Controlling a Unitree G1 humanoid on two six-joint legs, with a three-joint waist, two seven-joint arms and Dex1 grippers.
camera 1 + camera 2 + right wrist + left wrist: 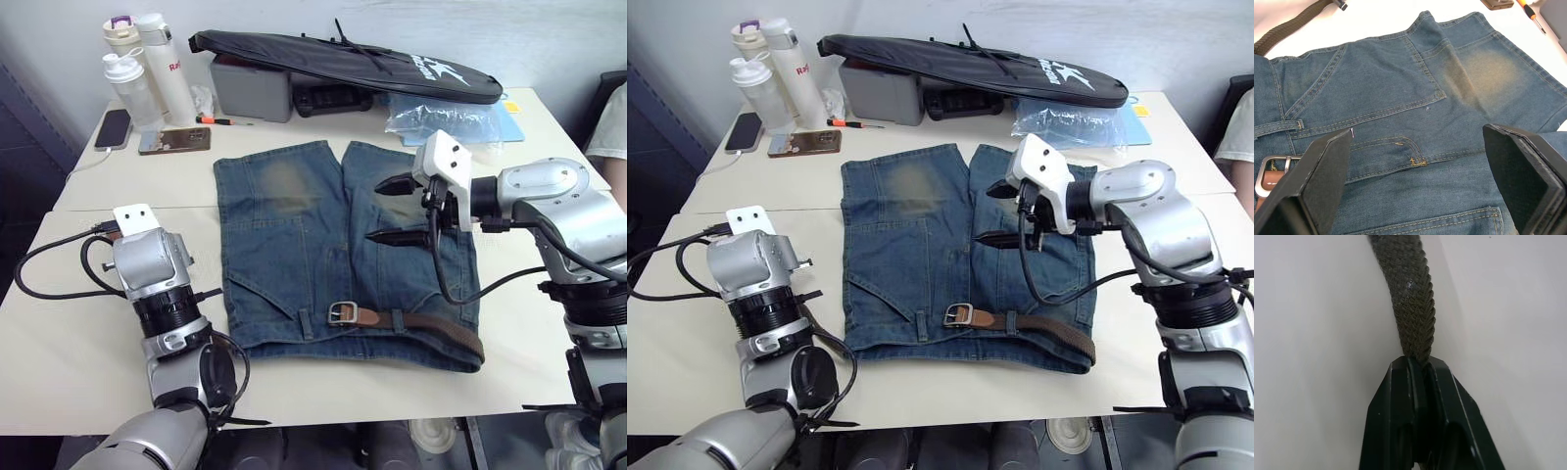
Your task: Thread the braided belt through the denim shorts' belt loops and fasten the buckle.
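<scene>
Faded blue denim shorts: flat on white table. Dark brown braided belt with silver buckle: along waistband. Left gripper: clamped on belt's free end. Right gripper: spread wide above shorts. Step: threading. Next: handing held end to right gripper.

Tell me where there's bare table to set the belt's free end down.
Bare table lies beyond the denim shorts on the left-arm side, though the left hand, shut on the braided belt, and black cables occupy part. Behind the shorts, bottles, phones and a black bag crowd the table.
</scene>
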